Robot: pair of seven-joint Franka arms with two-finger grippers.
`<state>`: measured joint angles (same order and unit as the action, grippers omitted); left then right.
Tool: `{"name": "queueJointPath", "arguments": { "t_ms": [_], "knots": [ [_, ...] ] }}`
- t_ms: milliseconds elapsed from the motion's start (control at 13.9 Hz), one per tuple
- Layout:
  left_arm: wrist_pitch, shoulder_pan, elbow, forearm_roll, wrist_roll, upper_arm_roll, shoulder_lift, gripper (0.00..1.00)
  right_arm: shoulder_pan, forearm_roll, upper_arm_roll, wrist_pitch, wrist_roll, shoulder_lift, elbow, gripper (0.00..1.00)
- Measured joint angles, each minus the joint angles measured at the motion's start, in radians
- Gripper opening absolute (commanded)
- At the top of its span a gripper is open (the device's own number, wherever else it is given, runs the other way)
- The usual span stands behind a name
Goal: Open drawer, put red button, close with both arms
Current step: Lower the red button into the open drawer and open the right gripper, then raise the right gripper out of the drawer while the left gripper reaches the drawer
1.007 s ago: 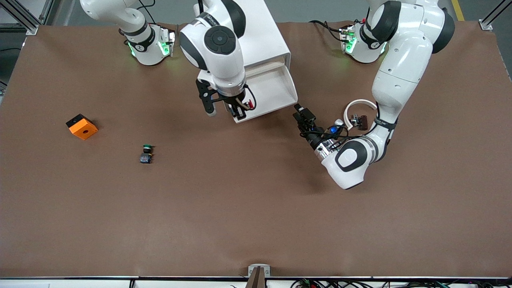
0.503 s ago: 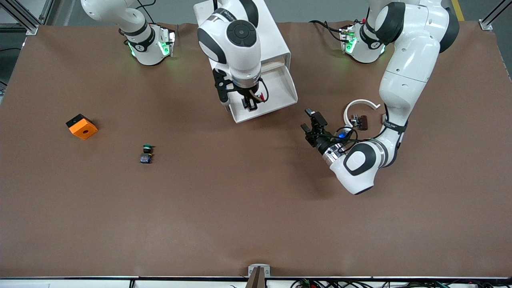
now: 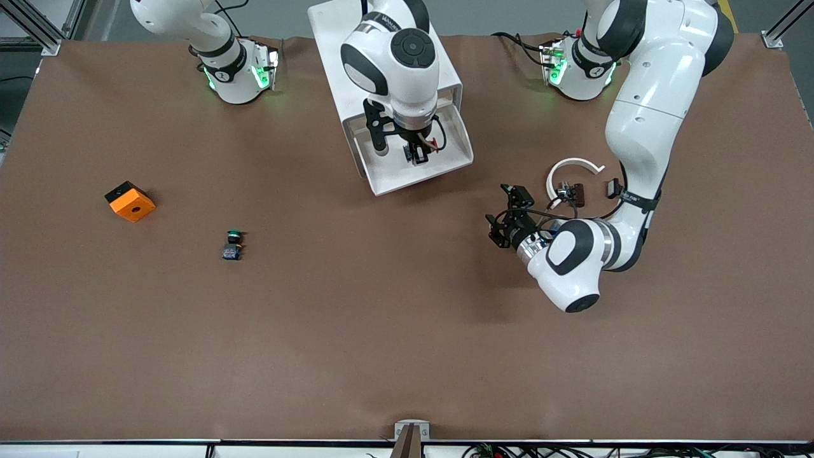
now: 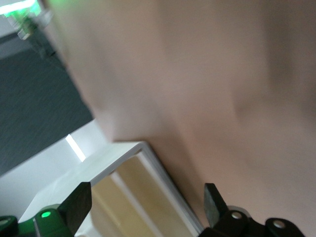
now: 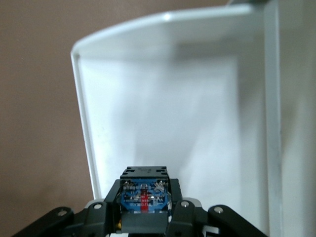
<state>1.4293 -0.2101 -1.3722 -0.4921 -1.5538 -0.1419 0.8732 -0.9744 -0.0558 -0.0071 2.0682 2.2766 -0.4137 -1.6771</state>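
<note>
The drawer [image 3: 389, 175] stands pulled out of the white cabinet [image 3: 337, 38], its white tray bare. My right gripper [image 3: 416, 152] hangs over that tray, shut on the red button [image 3: 433, 143], whose red cap pokes out sideways. In the right wrist view the button's black and blue body [image 5: 144, 195] sits clamped in my right gripper [image 5: 144, 217] above the tray floor [image 5: 163, 103]. My left gripper [image 3: 509, 216] is open and empty, low over the table off the drawer's corner toward the left arm's end. Its wrist view shows both black fingertips [image 4: 76, 205] wide apart before the cabinet's beige fronts [image 4: 133, 197].
An orange block [image 3: 130, 201] and a green-capped switch [image 3: 233, 245] lie toward the right arm's end of the table. A white open ring [image 3: 572, 166] with a small dark part [image 3: 570, 193] lies beside the left arm's forearm.
My right gripper has carried the red button from the drawer's front edge to over the tray. My left gripper has opened wide and drawn back from the drawer.
</note>
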Motion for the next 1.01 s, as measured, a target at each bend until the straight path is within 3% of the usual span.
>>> {"name": "queueJointPath", "arguments": {
  "t_ms": [431, 503, 575, 1007],
  "knots": [
    [0.251, -0.070, 0.004, 0.160, 0.117, -0.001, -0.070, 1.00, -0.022, 0.000, 0.000, 0.008, 0.050, -0.103, 0.092, 0.00],
    [0.282, -0.077, 0.004, 0.186, 0.133, -0.001, -0.082, 1.00, -0.023, 0.000, 0.000, 0.008, 0.051, -0.109, 0.100, 0.41],
    [0.308, -0.084, 0.004, 0.216, 0.152, -0.001, -0.091, 1.00, -0.024, 0.000, 0.000, 0.007, 0.050, -0.111, 0.104, 0.99],
    [0.519, -0.121, 0.004, 0.278, 0.243, -0.001, -0.128, 1.00, -0.027, 0.001, 0.000, -0.016, -0.030, -0.111, 0.124, 1.00]
  ]
}}
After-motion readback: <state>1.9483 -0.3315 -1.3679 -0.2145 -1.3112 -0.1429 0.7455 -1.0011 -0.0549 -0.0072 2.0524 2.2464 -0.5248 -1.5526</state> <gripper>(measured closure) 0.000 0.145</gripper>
